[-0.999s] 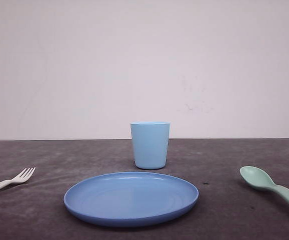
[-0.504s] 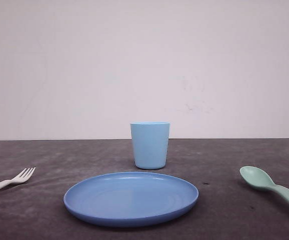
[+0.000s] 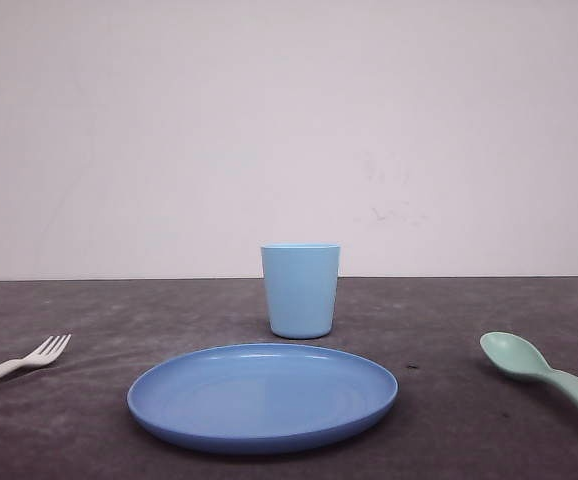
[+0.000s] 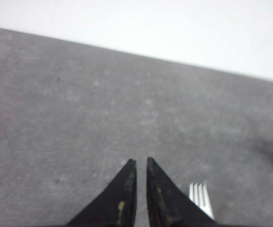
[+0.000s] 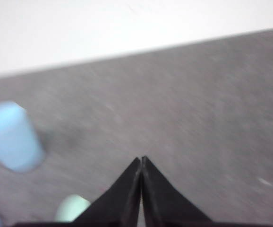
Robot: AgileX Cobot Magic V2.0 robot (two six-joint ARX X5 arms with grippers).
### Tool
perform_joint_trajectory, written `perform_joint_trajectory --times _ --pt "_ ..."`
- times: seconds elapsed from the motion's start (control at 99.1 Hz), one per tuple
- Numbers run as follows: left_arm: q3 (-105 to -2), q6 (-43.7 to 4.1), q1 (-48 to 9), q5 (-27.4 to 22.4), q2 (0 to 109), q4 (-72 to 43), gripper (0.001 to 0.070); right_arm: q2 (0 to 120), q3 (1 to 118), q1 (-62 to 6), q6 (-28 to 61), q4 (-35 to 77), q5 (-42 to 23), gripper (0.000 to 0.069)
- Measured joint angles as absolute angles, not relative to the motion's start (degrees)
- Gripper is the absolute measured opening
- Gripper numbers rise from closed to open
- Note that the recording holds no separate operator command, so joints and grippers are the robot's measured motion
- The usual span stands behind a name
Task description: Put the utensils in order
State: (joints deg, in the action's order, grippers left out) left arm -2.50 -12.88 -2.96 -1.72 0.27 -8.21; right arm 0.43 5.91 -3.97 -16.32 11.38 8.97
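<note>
The white fork [image 3: 29,358] lies at the table's left edge, tines pointing toward the middle. The mint-green spoon [image 3: 529,362] lies at the right edge, bowl toward the middle. In the left wrist view my left gripper [image 4: 140,161] hovers over bare table, its fingers nearly together with only a thin slit and nothing between them; the fork's tines [image 4: 200,198] show just beside one finger. My right gripper [image 5: 141,158] is shut on nothing, and the spoon's bowl [image 5: 72,208] shows beside it.
A round blue plate [image 3: 262,395] sits at the front centre, with a light blue cup [image 3: 300,290] upright just behind it. The cup [image 5: 11,135] shows blurred in the right wrist view. A pale wall backs the dark grey table [image 3: 449,320].
</note>
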Motion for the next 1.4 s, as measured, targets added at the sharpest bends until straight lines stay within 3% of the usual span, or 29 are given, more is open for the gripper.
perform_joint_trajectory --times 0.131,0.373,0.757,0.938,1.09,1.402 --pt "-7.3 -16.0 -3.0 -1.7 0.4 -8.7 0.0012 1.4 14.8 -4.0 -20.0 14.9 11.8 0.0001" --pt "-22.5 -16.5 -3.0 -3.2 2.5 -12.4 0.0012 9.3 32.3 -4.0 -18.9 26.0 10.4 0.0001" --pt "-46.0 -7.8 -3.0 -4.4 19.8 -33.3 0.0012 30.2 49.4 -4.0 -12.6 40.2 10.3 0.0001" --pt "-48.3 -5.9 -3.0 -4.4 30.0 -38.5 0.0012 38.8 50.1 -4.0 -10.3 44.9 9.9 0.0001" --pt "-48.3 -5.0 -4.0 -4.4 37.3 -40.6 0.0012 45.5 50.1 -4.0 -8.1 47.7 4.8 0.0001" --pt "-48.3 -4.4 -5.1 -4.4 44.4 -41.7 0.0012 50.5 50.1 -4.0 -5.8 48.3 4.3 0.0001"
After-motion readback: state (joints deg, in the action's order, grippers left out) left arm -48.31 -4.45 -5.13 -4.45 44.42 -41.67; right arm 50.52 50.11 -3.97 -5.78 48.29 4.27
